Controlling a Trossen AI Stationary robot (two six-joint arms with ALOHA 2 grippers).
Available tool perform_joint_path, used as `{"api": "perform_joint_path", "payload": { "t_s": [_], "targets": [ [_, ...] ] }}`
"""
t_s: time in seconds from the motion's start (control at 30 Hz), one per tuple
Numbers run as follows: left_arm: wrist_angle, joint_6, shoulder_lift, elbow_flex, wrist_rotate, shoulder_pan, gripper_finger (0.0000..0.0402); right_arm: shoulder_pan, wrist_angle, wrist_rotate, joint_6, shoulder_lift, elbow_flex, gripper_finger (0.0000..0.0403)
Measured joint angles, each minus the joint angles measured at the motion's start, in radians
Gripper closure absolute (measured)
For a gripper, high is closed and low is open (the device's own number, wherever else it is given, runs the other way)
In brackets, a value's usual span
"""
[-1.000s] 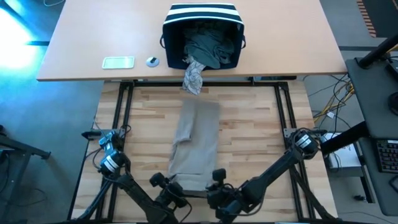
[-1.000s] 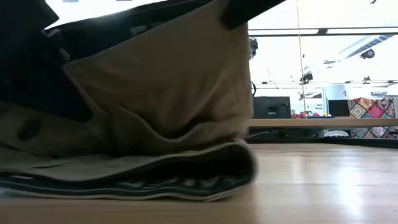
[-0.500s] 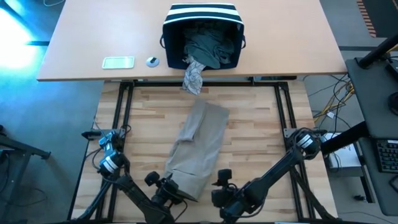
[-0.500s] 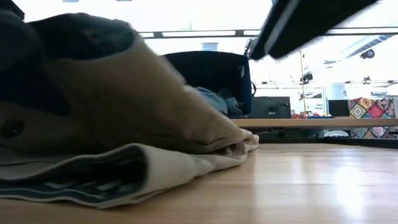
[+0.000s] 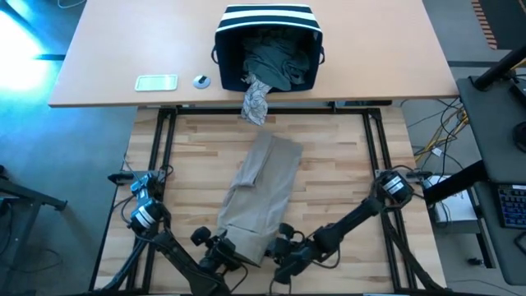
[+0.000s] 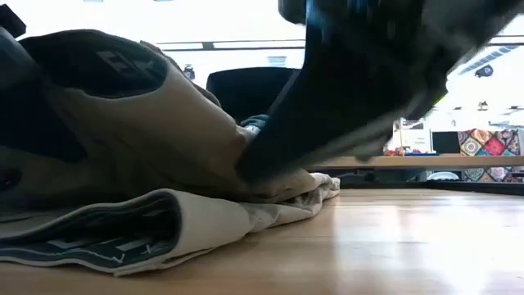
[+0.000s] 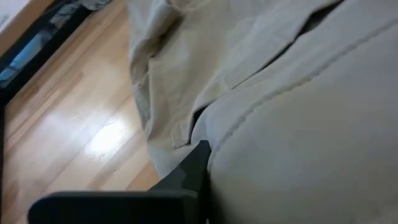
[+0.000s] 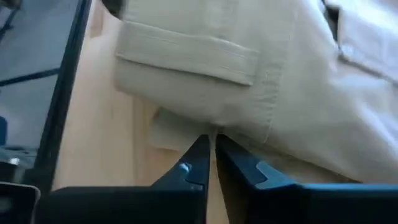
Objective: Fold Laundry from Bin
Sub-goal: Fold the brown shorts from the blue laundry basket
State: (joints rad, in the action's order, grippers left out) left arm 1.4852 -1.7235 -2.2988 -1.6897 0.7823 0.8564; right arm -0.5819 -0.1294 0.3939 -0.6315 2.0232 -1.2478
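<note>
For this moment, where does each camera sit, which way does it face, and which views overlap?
High view: above the table, looking straight down at the tan garment, the bin and both arms.
Low view: at table-top height, looking level across the tan garment into the room; a dark blurred arm crosses the top.
Left wrist view: on the left arm, close against tan cloth; one dark finger shows.
Right wrist view: on the right arm, facing the garment's edge; the right gripper has its fingers together.
Shared: all four see the tan garment.
</note>
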Motion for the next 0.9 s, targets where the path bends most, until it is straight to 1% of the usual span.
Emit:
{"api": "perform_joint_path", "payload": {
  "t_s": [0.07, 0.17, 0.2, 0.27, 0.4, 0.47, 0.57, 0.67, 0.8, 0.9],
  "targets": [
    [-0.016, 0.041, 0.008, 0.0, -0.006, -0.005, 0.0364, 0.013, -0.062, 0.009, 0.004, 0.022, 0.02, 0.0388],
    [-0.03, 0.103, 0.02, 0.0, -0.015, -0.019, 0.0364, 0.019, -0.125, 0.072, 0.053, 0.044, 0.025, 0.0393],
    [-0.035, 0.122, 0.024, 0.0, -0.016, -0.025, 0.0364, 0.021, -0.126, 0.078, 0.06, 0.049, 0.022, 0.0393],
    [-0.035, 0.177, 0.04, 0.004, -0.02, -0.028, 0.0364, 0.028, -0.089, 0.068, 0.049, 0.063, 0.018, 0.0394],
    [-0.026, 0.259, 0.064, 0.041, -0.077, -0.028, 0.0364, 0.036, 0.003, 0.049, -0.01, 0.094, 0.015, 0.0394],
    [-0.032, 0.291, 0.072, 0.072, -0.111, -0.024, 0.0364, 0.036, 0.016, 0.045, -0.02, 0.096, 0.016, 0.0394],
    [-0.077, 0.34, 0.075, 0.12, -0.133, -0.019, 0.0364, 0.036, 0.023, 0.036, -0.019, 0.092, 0.018, 0.0394],
    [-0.179, 0.397, 0.075, 0.157, -0.117, -0.017, 0.0361, 0.036, 0.025, 0.033, -0.011, 0.086, 0.019, 0.0394],
    [-0.261, 0.513, 0.077, 0.155, -0.117, -0.013, 0.0343, 0.036, 0.026, 0.027, -0.009, 0.086, 0.021, 0.0394],
    [-0.264, 0.591, 0.081, 0.154, -0.157, -0.006, 0.0319, 0.036, 0.028, 0.025, -0.008, 0.087, 0.022, 0.0394]
  ]
}}
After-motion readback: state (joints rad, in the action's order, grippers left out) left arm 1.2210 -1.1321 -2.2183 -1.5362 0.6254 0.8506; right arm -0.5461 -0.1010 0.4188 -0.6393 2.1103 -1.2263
